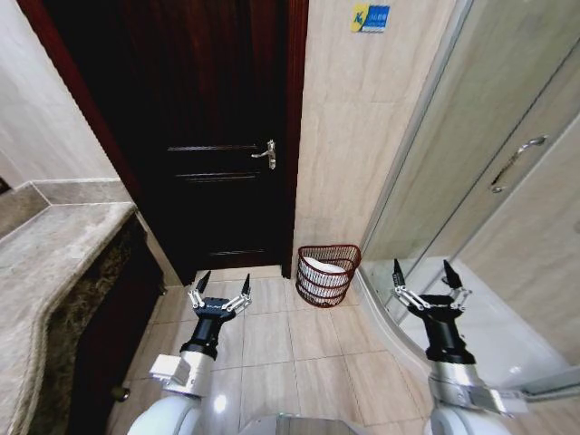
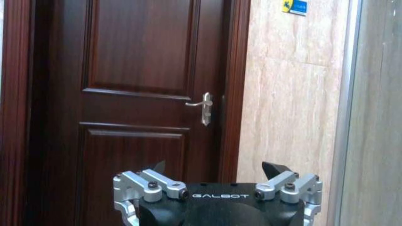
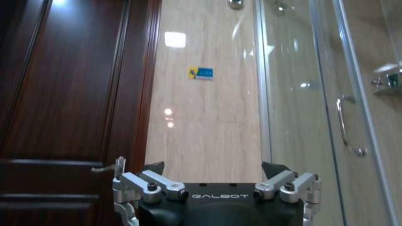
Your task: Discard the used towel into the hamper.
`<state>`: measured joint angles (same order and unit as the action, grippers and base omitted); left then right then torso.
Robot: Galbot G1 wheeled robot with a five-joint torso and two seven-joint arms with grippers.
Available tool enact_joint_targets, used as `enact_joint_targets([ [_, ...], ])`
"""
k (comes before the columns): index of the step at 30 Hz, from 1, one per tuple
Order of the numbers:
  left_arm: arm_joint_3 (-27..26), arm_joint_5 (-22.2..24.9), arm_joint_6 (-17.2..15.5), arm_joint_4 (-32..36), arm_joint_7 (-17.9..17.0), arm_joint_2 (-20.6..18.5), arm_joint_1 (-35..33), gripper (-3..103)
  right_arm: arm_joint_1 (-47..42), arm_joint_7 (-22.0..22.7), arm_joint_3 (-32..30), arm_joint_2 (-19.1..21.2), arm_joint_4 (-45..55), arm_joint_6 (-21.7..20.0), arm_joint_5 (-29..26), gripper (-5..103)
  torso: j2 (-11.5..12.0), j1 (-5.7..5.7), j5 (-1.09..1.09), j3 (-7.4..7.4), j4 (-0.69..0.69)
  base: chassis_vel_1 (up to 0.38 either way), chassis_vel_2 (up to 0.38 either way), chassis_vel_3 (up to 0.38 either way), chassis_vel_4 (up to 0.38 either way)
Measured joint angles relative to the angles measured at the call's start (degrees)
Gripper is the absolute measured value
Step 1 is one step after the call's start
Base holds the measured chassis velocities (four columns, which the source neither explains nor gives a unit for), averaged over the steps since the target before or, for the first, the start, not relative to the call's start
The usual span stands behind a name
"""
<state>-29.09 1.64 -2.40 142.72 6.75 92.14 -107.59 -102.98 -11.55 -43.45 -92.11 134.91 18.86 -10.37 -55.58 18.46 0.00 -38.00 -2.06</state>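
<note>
Item: small round reddish-brown open-weave wire hamper [image 1: 327,274], white cloth inside, on tiled floor, ahead of and between both jaws, slightly nearer right. Left jaws [image 1: 219,291] apart, empty; right jaws [image 1: 426,277] apart, empty, beside glass shower door [image 1: 471,172]

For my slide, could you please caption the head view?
Both open pincers, left and right, face the hamper holding something white.
</note>
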Motion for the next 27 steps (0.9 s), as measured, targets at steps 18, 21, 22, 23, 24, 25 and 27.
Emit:
enact_joint_targets([
  [18, 0.0, 0.0, 0.0, 0.0, 0.0, 0.0, 0.0, 100, -7.1, 0.7, 1.7, 0.0, -7.2, 11.8, 1.9, 100, 4.8, -2.15, -0.01, 2.68, 0.00, 0.000, 0.000, 0.000, 0.000],
  [21, 0.0, 0.0, 0.0, 0.0, 0.0, 0.0, 0.0, 100, -7.0, 0.9, 1.4, 0.0, -6.7, 11.7, 1.6, 100, 5.7, -2.52, -0.01, 3.19, 0.00, 0.000, 0.000, 0.000, 0.000],
  [22, 0.0, 0.0, 0.0, 0.0, 0.0, 0.0, 0.0, 100, -7.0, 0.9, 1.4, 0.0, -6.7, 11.8, 1.7, 100, 6.1, -2.70, 0.00, 3.43, 0.00, 0.000, 0.000, 0.000, 0.000],
  [23, 0.0, 0.0, 0.0, 0.0, 0.0, 0.0, 0.0, 100, -7.0, 0.9, 1.5, 0.0, -6.9, 11.9, 1.8, 100, 6.5, -2.87, 0.00, 3.62, 0.00, 0.000, 0.000, 0.000, 0.000],
  [24, 0.0, 0.0, 0.0, 0.0, 0.0, 0.0, 0.0, 100, -7.0, 0.9, 1.5, 0.0, -7.0, 12.0, 1.8, 100, 6.8, -2.99, 0.00, 3.78, 0.00, 0.000, 0.000, 0.000, 0.000],
  [25, 0.0, 0.0, 0.0, 0.0, 0.0, 0.0, 0.0, 100, -7.0, 0.9, 1.5, 0.0, -7.0, 12.0, 1.8, 100, 6.8, -2.99, 0.00, 3.78, 0.00, 0.000, 0.000, 0.000, 0.000],
  [27, 0.0, 0.0, 0.0, 0.0, 0.0, 0.0, 0.0, 100, -7.0, 0.9, 1.6, 0.0, -7.3, 12.5, 2.1, 100, 7.5, -3.29, 0.00, 4.20, 0.00, 0.000, 0.000, 0.000, 0.000],
])
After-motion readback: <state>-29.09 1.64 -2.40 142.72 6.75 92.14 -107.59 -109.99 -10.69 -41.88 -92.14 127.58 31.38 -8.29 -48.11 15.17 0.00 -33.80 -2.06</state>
